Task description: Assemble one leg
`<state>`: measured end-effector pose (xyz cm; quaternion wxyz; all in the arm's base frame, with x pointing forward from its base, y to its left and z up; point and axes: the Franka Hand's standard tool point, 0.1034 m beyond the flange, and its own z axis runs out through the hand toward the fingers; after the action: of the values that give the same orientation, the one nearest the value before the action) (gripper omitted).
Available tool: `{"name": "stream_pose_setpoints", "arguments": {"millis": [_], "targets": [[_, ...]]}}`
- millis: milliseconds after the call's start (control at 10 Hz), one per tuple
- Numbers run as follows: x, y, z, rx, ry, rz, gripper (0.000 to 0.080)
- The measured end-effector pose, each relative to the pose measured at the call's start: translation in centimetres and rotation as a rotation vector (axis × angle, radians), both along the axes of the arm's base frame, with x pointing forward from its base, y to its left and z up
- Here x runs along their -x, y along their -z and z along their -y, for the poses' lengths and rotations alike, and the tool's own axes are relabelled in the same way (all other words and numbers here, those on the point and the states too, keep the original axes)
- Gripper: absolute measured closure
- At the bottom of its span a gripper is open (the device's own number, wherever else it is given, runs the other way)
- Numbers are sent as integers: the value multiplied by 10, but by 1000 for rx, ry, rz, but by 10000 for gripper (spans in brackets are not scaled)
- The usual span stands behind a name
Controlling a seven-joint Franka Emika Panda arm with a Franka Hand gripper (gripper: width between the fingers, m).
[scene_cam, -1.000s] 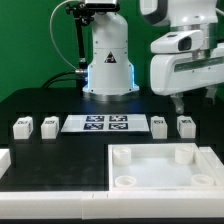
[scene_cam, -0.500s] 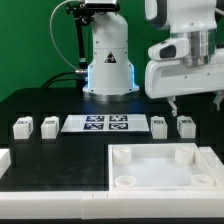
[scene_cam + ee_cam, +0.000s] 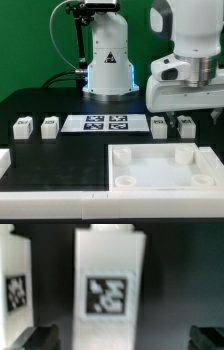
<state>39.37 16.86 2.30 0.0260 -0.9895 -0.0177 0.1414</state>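
Four legs stand in a row on the black table in the exterior view: two on that view's left (image 3: 21,126) (image 3: 49,125) and two on its right (image 3: 159,124) (image 3: 186,125). My gripper (image 3: 192,116) hangs open just above the rightmost leg. In the wrist view that leg (image 3: 110,277) is a white block with a black-and-white tag. It lies between my spread fingertips (image 3: 45,338), which do not touch it. My gripper (image 3: 125,339) holds nothing. The neighbouring leg (image 3: 14,286) shows at the edge of the wrist view.
The marker board (image 3: 97,123) lies between the two pairs of legs. A large white square tray-like piece (image 3: 150,170) with round corner sockets sits in front. A white part (image 3: 3,158) shows at the exterior view's left edge. The robot base (image 3: 108,60) stands behind.
The arm has come down, bringing the open gripper from well above the table to just over the rightmost leg.
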Motion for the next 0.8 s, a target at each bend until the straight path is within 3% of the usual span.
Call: {"name": "stream_pose_setpoints", "arguments": {"millis": [500,800], "targets": [[5,2,6,61,3,-506,151],[0,10,4,71,30,-507,151]]}}
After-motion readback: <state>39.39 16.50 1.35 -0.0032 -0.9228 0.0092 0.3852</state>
